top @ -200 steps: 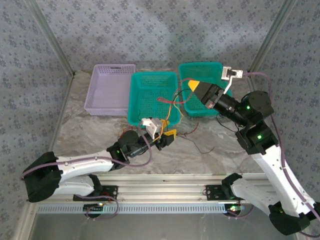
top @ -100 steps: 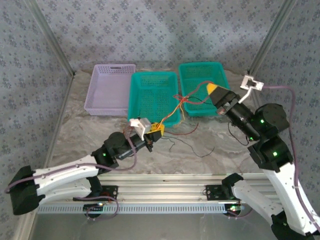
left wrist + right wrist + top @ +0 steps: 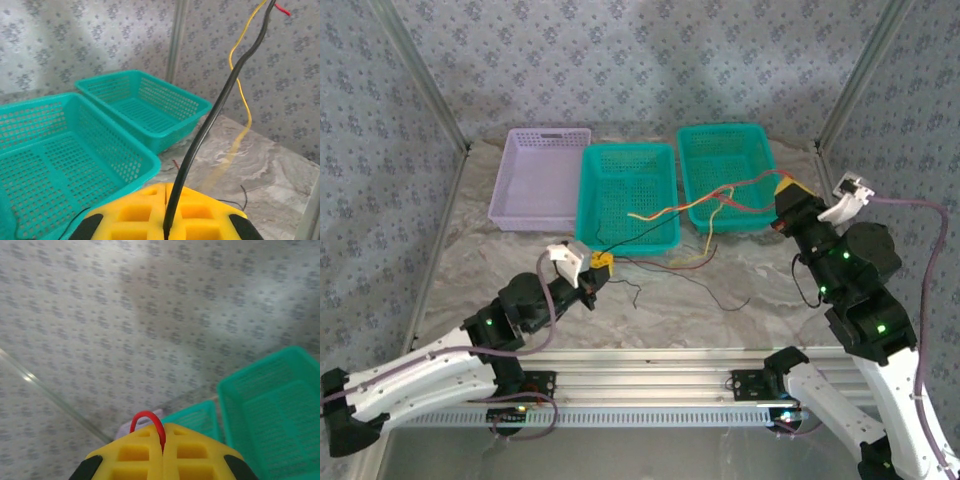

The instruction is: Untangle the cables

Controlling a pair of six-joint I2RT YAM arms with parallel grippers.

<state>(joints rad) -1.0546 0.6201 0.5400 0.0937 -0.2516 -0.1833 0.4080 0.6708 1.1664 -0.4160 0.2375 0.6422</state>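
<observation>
The cables hang as thin wires between the two arms. My left gripper (image 3: 601,262) is shut on a black wire (image 3: 210,120), which rises from its yellow pads (image 3: 135,212); a yellow wire (image 3: 239,75) hangs behind it. My right gripper (image 3: 786,183) is shut on a red wire (image 3: 150,421) that loops out of its closed yellow pads (image 3: 195,455). In the top view the red wire (image 3: 740,184) and the yellow-orange wire (image 3: 660,212) stretch leftward from the right gripper over the two teal baskets. More black and red strands (image 3: 720,292) lie on the marble table in front.
Two teal baskets (image 3: 625,150) (image 3: 720,132) and a lilac basket (image 3: 542,178) stand at the back of the marble table (image 3: 470,260). Metal frame posts rise at both back corners, with patterned walls around.
The left gripper has drawn back to the left and nearer with the black wire. The right gripper has swung right and slightly nearer with the red wire, stretching the bunch out.
</observation>
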